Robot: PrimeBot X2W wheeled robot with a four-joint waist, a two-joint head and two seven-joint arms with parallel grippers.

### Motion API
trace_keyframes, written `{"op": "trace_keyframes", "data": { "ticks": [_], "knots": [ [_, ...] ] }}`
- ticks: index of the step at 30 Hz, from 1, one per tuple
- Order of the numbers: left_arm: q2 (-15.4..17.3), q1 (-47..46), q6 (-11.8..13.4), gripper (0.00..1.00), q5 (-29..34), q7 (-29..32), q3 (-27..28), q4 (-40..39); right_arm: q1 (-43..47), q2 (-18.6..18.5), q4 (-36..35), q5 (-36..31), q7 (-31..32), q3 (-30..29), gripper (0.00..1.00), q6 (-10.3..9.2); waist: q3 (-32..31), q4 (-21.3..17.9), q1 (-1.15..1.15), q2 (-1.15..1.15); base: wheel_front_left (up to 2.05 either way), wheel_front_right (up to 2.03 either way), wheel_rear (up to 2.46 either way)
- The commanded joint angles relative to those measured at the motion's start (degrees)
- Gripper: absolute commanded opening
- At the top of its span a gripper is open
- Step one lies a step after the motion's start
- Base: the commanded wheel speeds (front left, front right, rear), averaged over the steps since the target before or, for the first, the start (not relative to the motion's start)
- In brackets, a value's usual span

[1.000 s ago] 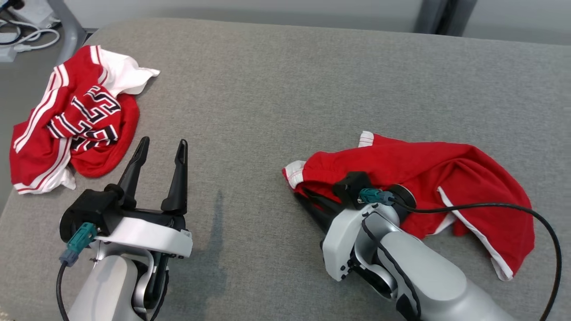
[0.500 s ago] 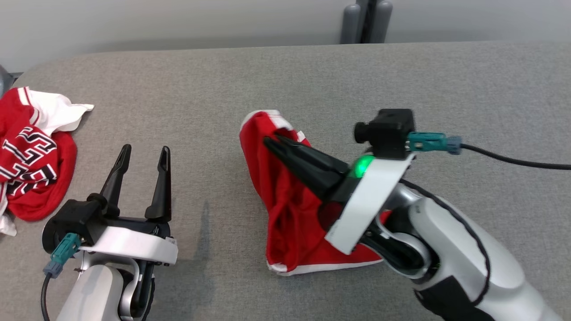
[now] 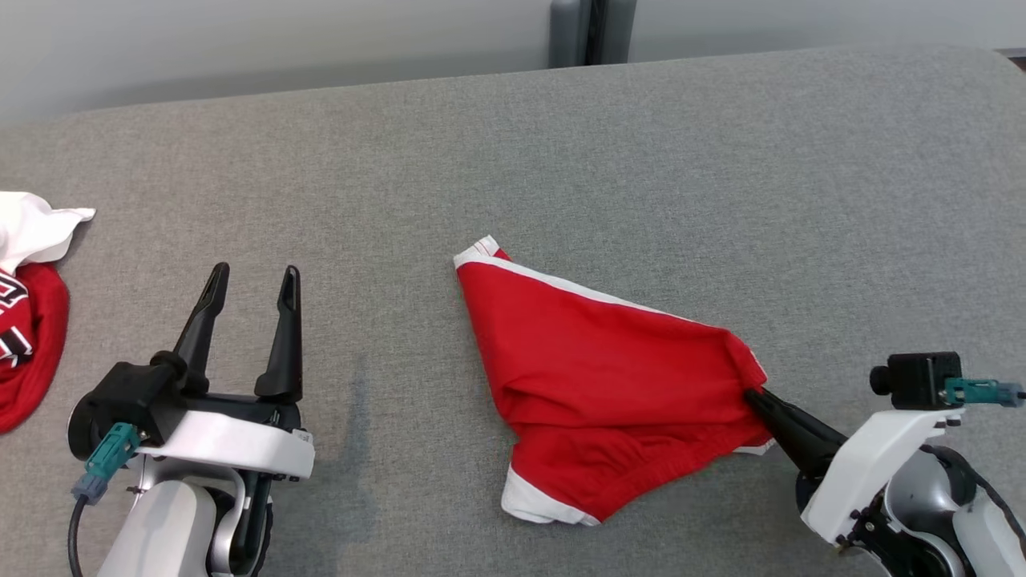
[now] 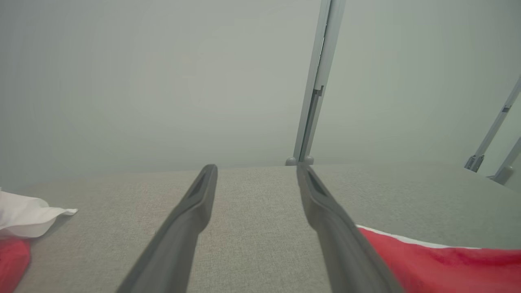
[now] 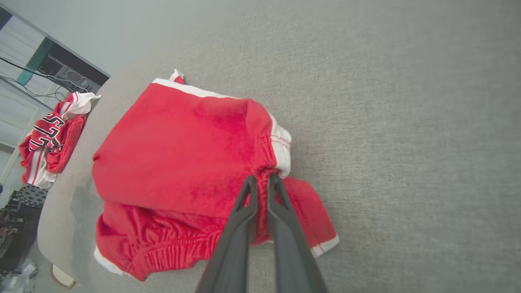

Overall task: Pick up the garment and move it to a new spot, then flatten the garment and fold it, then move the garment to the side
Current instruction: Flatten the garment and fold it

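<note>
The red garment (image 3: 609,377) is seen lying near the middle of the grey tabletop (image 3: 641,160), spread into a rough triangle. One white-trimmed corner is pointed toward the far left, and a white-banded hem is turned toward the near edge. The gathered elastic band is bunched along the near side.

And there it is: the garment's right-hand tip is pinched by the right gripper (image 3: 752,393), its dark fingers brought almost together on a fold of red cloth. In the right wrist view the fold is seen squeezed between the two fingers, just beside a white band with red stitching. A further flap of red cloth is laid out beneath and to the right of them. Whether the pinched tip is raised off the tabletop cannot be told.

Over on the other side, the left gripper (image 3: 254,272) is held with its fingers spread wide over bare tabletop, well apart from the garment. In the left wrist view the garment's white-edged side is glimpsed behind the right-hand finger.

A second garment (image 3: 24,336), red and white with black lettering, is heaped at the tabletop's far left edge, well apart from the red one. A grey post (image 3: 591,32) is seen behind the tabletop's far edge.
</note>
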Motion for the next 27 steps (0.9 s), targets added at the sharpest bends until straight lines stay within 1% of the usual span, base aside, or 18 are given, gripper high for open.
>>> {"op": "trace_keyframes", "data": {
  "ticks": [1, 3, 5, 6, 8, 13, 15, 19, 23, 26, 27],
  "knots": [
    [0.32, 0.36, 0.34, 1.0, -0.22, 0.0, 0.1, -0.18, 0.84, 0.17, 0.24, -2.62, 0.45, -2.62, 0.0, -0.01, 0.05, -0.36, 0.0, 0.0, 0.0, 0.0, 0.0],
    [0.18, 0.33, 0.41, 1.0, -0.22, 0.17, -0.13, -0.23, 0.58, 0.54, -0.25, -5.21, -0.22, -5.24, 0.0, -0.01, -0.02, -0.52, 0.0, 0.0, 0.0, 0.0, 0.0],
    [0.16, 0.26, 0.5, 1.0, -0.25, 0.24, -0.33, -0.25, -0.78, -0.17, -0.81, -9.58, -0.65, -6.75, 0.0, -0.01, -0.14, -0.54, 0.0, 0.0, 0.0, 0.0, 0.0],
    [0.16, 0.16, 0.45, 1.0, -0.3, 0.31, -0.42, -0.21, -1.55, 0.38, -1.32, -10.45, -0.79, -7.23, 0.0, -0.01, -0.23, -0.48, 0.0, 0.0, 0.0, 0.0, 0.0],
    [0.1, -0.01, 0.36, 1.0, -0.34, 0.28, -0.65, -0.1, -3.17, 0.32, -2.34, -13.08, -0.78, -7.43, 0.0, -0.01, -0.48, -0.26, 0.0, 0.0, 0.0, 0.0, 0.0],
    [-0.18, -0.24, 0.28, 1.0, -0.52, 0.29, -1.0, 0.2, -5.5, 1.03, -1.95, -16.28, 0.5, -7.51, 0.0, -0.01, -1.04, 0.49, 0.0, 0.0, 0.0, 0.0, 0.0],
    [-0.31, -0.49, 0.11, 1.0, -0.71, 0.27, -1.19, 0.4, -5.88, 1.32, -0.5, -17.58, 0.6, -7.61, 0.0, -0.01, -1.24, 1.0, 0.0, 0.0, 0.0, 0.0, 0.0],
    [-0.61, -0.55, 0.16, 1.0, -0.81, 0.18, -1.53, 0.54, -6.03, 2.0, 5.13, -19.07, -1.91, -9.37, 0.0, -0.01, -1.32, 1.59, 0.0, 0.0, 0.0, 0.0, 0.0],
    [-0.67, -0.58, 0.05, 1.0, -0.81, 0.09, -1.93, 0.8, -6.79, 2.94, 12.12, -18.88, -6.28, -9.98, 0.0, -0.01, -1.27, 1.99, 0.0, 0.0, 0.0, 0.0, 0.0],
    [-0.64, -0.46, -0.03, 1.0, -0.8, 0.09, -2.25, 1.04, -7.48, 3.04, 16.93, -18.42, -9.57, -9.03, 0.0, -0.01, -1.21, 2.03, 0.0, 0.0, 0.0, 0.0, 0.0],
    [-0.62, -0.38, -0.02, 1.0, -0.79, 0.08, -2.35, 1.08, -7.82, 3.13, 18.14, -18.36, -10.7, -8.72, 0.2, -0.01, -1.22, 2.02, 0.0, 0.0, 0.0, 0.0, 0.0]
  ]
}}
